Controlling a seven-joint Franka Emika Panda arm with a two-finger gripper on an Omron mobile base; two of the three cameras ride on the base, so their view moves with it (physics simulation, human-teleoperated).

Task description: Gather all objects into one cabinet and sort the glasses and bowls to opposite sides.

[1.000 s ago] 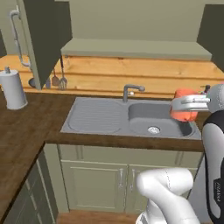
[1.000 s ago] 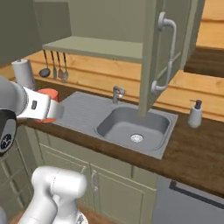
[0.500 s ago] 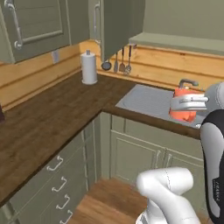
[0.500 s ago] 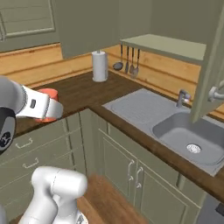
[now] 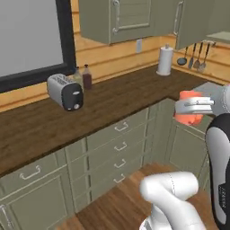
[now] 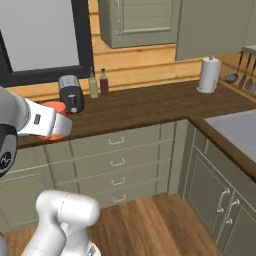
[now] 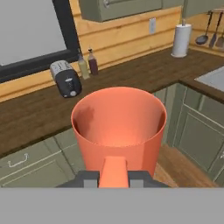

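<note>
The pincer is clamped tight on the handle of a salmon-orange cup, holding it upright in the air, out in front of the wooden counter. A toaster stands on that counter, two bottles just beside it.

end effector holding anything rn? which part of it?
Yes: a small salmon-orange cup, carried upright and empty above the floor. The end effector is shut on its side handle, which points back toward the hand.
</note>
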